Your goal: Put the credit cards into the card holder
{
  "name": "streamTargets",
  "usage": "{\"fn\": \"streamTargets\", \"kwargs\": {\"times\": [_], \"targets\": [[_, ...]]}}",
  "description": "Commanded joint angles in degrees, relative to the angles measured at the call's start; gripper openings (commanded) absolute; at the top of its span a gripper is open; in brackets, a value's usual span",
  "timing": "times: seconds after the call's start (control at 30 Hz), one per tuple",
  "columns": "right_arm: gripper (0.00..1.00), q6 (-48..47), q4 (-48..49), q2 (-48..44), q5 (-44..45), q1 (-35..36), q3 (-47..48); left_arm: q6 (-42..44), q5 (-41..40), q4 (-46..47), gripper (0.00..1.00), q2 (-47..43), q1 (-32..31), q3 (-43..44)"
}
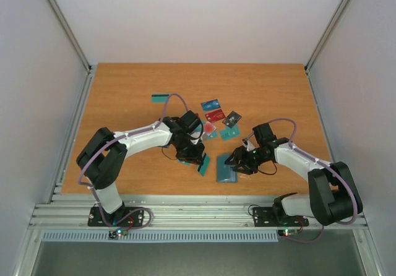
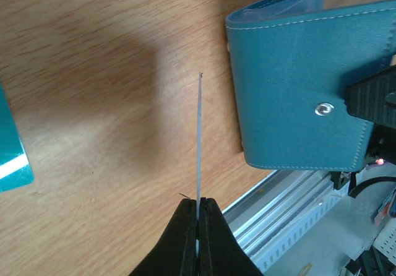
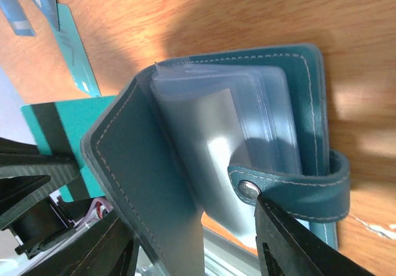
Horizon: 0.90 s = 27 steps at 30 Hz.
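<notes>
The teal card holder (image 1: 226, 169) lies near the table's front edge. Its cover (image 3: 130, 183) is lifted, showing clear sleeves (image 3: 216, 127). My right gripper (image 3: 192, 226) is part open around it, one finger outside the cover and the other on the snap strap (image 3: 297, 192). My left gripper (image 2: 198, 203) is shut on a thin credit card (image 2: 199, 133), seen edge-on and held upright just left of the holder (image 2: 297, 90). More credit cards (image 1: 215, 115) lie scattered behind the two grippers. The teal card (image 1: 204, 164) between the grippers is the one in my left gripper.
One teal card (image 1: 160, 97) lies apart at the back left. A teal card with a dark stripe (image 3: 55, 127) is held in my left gripper just beyond the holder's cover. The metal rail (image 1: 198, 211) at the table's front edge runs close to the holder.
</notes>
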Motion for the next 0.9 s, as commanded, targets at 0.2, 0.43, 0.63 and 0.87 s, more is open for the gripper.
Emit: {"fn": "streamTargets", "kwargs": {"times": [0.2, 0.43, 0.63, 0.87], "targets": [[0.54, 0.1, 4.1, -0.6, -3.0, 0.6, -0.1, 1.6, 1.8, 3.8, 0.00, 4.3, -0.1, 0.3], [0.65, -3.3, -6.8, -9.1, -1.3, 0.6, -0.2, 1.8, 1.4, 3.9, 0.00, 3.9, -0.1, -0.2], [0.67, -1.1, 0.2, -7.9, -2.7, 1.0, -7.0, 1.7, 1.7, 4.6, 0.00, 4.1, -0.1, -0.2], [0.69, 1.8, 7.9, -5.1, -3.9, 3.0, -7.4, 1.8, 2.0, 4.6, 0.00, 4.6, -0.1, -0.8]]}}
